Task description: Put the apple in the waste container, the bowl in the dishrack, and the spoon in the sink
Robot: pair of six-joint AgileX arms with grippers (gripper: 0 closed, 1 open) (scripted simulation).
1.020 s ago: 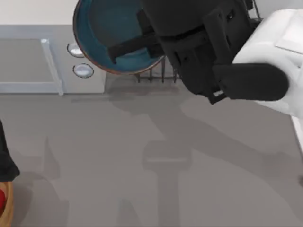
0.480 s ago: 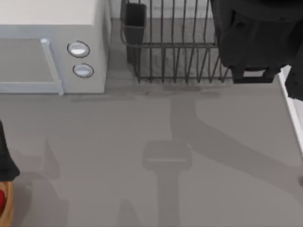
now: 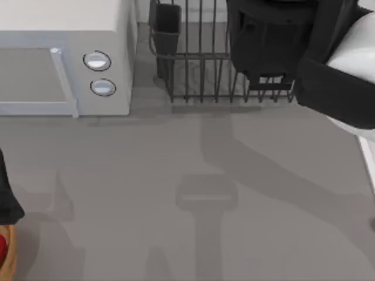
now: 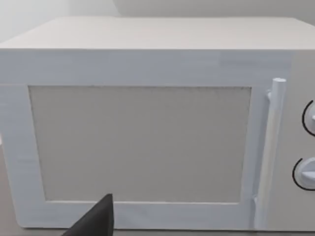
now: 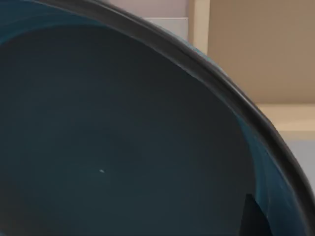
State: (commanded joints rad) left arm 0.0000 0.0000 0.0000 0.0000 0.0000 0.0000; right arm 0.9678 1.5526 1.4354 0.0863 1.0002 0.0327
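The bowl [image 5: 108,137] shows its teal-blue inside close up in the right wrist view, with my right gripper shut on it and one dark finger [image 5: 253,219] at its rim. My right arm [image 3: 275,41] hangs over the right half of the black wire dishrack [image 3: 199,64] and hides the bowl from above. The apple [image 3: 2,246] is a red lump at the table's near-left edge, inside the tan waste container [image 3: 10,257]. My left arm [image 3: 6,202] stays parked at the left edge. A pale strip of the sink [image 3: 369,167] lines the right edge. The spoon is out of view.
A white microwave [image 3: 58,64] with two round knobs stands at the back left, next to the rack, and its door [image 4: 142,142] faces the left wrist camera. The rack's dark utensil cup [image 3: 167,26] sits at its left corner. Grey tabletop [image 3: 193,199] spreads across the middle.
A second ago the bowl hung in view by the rack's left corner in my right gripper. The right arm then swung right and has come back left over the rack, hiding the bowl.
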